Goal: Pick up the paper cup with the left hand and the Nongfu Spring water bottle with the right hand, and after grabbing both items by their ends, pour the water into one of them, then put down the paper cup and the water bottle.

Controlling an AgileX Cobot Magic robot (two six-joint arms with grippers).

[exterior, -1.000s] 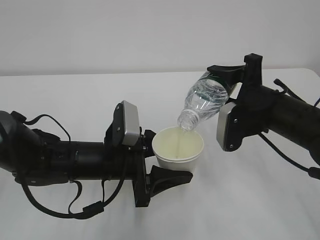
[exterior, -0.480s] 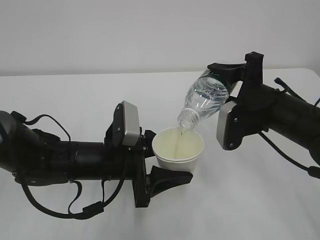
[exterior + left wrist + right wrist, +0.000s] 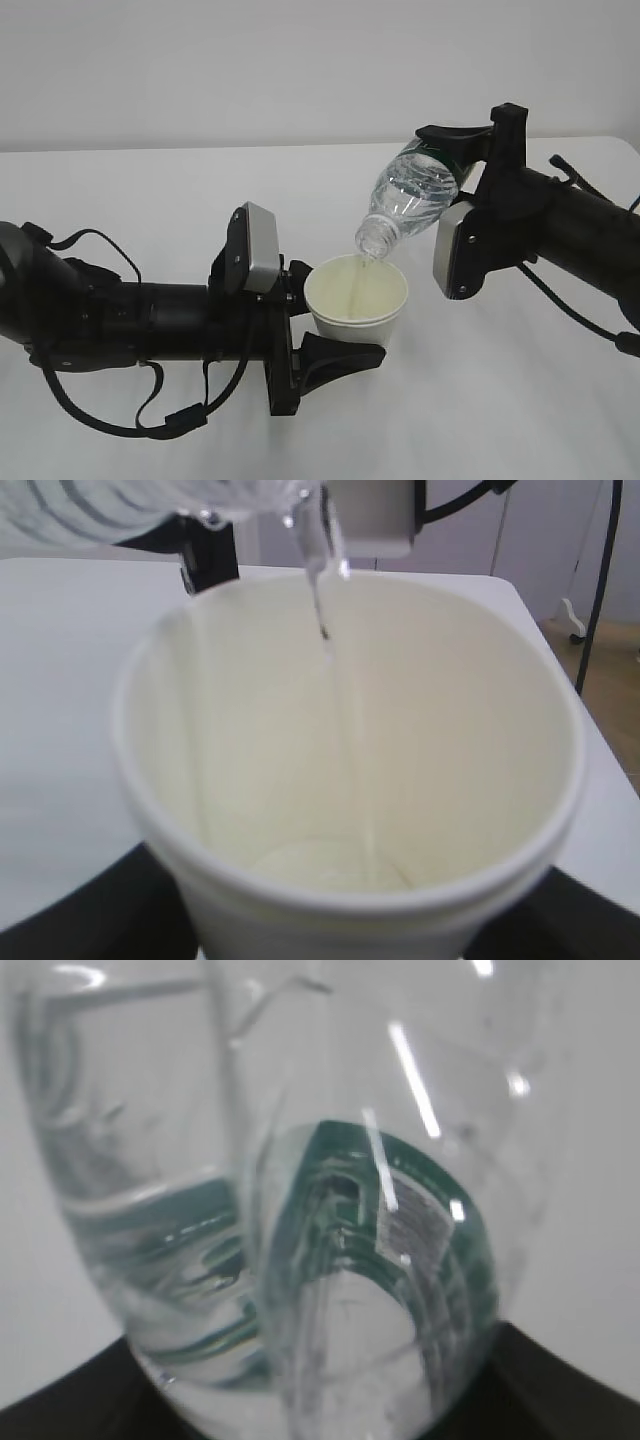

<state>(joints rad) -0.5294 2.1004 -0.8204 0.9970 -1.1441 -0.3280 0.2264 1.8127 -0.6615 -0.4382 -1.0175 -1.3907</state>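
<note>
The white paper cup (image 3: 357, 300) is held upright above the table, with my left gripper (image 3: 338, 318) shut on its lower part. The Nongfu Spring water bottle (image 3: 405, 200) is tipped mouth-down over the cup, and my right gripper (image 3: 440, 172) is shut on its base end. A thin stream of water (image 3: 361, 272) runs from the bottle mouth into the cup. In the left wrist view the cup (image 3: 150, 810) fills the frame, the water (image 3: 320, 610) falls inside it, and a little pools at the bottom. The right wrist view shows the bottle (image 3: 330, 1260) close up, with its green label.
The white table (image 3: 150, 190) stretches under both arms, with a pale wall behind it. My left arm (image 3: 130, 320) lies low across the left. My right arm (image 3: 570, 235) comes in from the right edge. A cable hangs at the right (image 3: 600, 570).
Neither arm has moved. The bottle stays tipped and the water keeps running into the cup.
</note>
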